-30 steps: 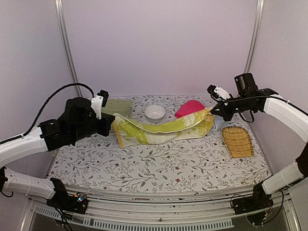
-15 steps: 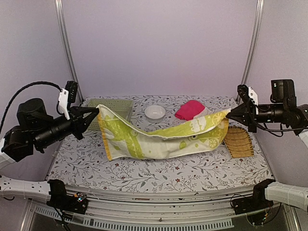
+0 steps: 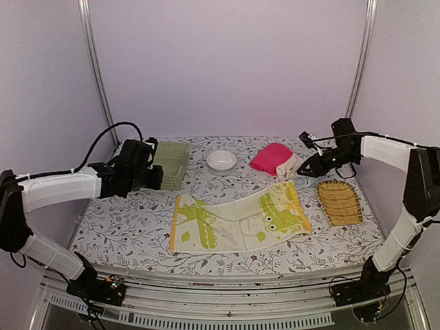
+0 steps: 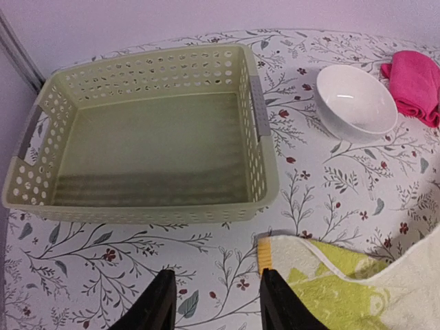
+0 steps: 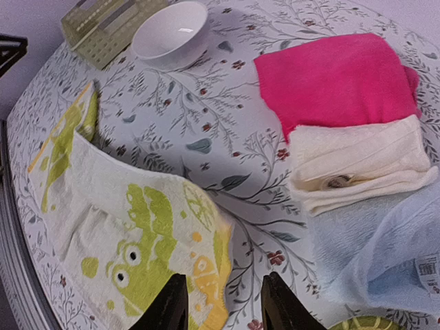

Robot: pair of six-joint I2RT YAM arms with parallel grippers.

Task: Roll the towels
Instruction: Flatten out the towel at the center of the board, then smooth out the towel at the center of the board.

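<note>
Lying flat mid-frame on the bench, the yellow-green towel is free; left pincer and right pincer gape empty.

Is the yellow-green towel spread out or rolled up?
Spread out: the yellow-green towel lies open, nearly flat on the table, frog print showing, no roll started.
</note>
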